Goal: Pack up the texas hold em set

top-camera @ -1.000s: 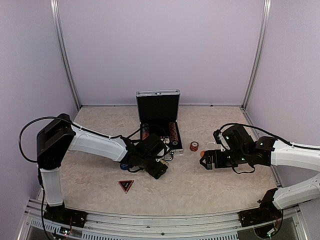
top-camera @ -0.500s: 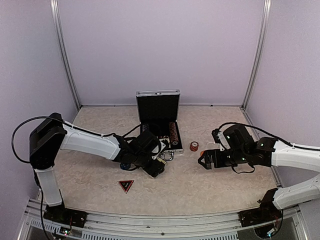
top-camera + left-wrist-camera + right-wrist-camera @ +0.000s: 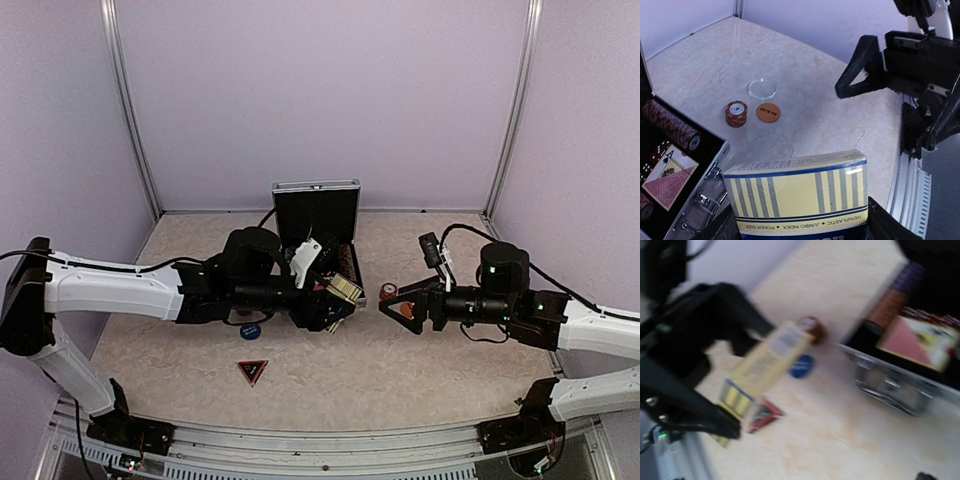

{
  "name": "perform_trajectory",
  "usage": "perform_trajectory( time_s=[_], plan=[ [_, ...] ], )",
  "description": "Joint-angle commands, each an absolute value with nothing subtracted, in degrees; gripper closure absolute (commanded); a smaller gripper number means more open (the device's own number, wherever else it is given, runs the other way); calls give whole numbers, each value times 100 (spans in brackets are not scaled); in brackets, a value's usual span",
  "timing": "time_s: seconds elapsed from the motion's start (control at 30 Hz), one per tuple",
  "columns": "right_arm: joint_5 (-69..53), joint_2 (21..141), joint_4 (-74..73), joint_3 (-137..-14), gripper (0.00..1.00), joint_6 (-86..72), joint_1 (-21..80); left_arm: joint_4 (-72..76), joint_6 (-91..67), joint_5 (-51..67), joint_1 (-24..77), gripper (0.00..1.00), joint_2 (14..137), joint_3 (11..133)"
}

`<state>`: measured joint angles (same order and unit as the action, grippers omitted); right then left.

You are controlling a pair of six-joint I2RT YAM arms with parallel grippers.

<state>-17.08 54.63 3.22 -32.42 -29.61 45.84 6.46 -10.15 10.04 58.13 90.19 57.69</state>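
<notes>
**Status:** packing partly done.

**Case:** The case (image 3: 316, 212) stands open at the back middle of the table (image 3: 430, 380), lid upright. Inside the black lining I see a row of chips (image 3: 671, 131) and a red deck (image 3: 670, 184) already seated.

**Left gripper:** The left gripper (image 3: 338, 293) is clenched on a striped deck (image 3: 797, 192), yellow with blue bands. It holds the deck in the air just in front of the case's near right corner, not yet in any compartment.

**Right gripper:** The right gripper (image 3: 392, 308) hovers to the right of the case. Its fingers look parted with nothing between them. Its own view is blurred, so I rate this as probable.

**Outstanding, loose on the table:**
- To the right of the case: a short chip stack (image 3: 736, 113) with an orange button (image 3: 768, 112) just beside it, and a clear ring (image 3: 762, 89) near them.
- To the left front: a blue button (image 3: 250, 323) and a red triangle (image 3: 252, 371).

**Judgement:** roughly midway. The held deck needs seating, the small pieces need collecting, and the lid is not yet shut.
</notes>
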Motion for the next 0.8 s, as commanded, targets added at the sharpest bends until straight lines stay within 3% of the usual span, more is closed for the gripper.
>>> perform_trajectory(
  time_s=[0.0,0.43,0.77],
  plan=[
    [-2245,5562,1507,-3171,0,-2537,4976,1757,-1320,1667,5923,28,8719,5702],
    [-2038,5976,2883,-2953,0,-2128,5468,3343,-1950,2284,6099,28,8252,5130],
    [-2239,5758,3350,-2924,0,-2441,5470,3453,-1958,2499,6200,28,8123,5054]
  ],
)
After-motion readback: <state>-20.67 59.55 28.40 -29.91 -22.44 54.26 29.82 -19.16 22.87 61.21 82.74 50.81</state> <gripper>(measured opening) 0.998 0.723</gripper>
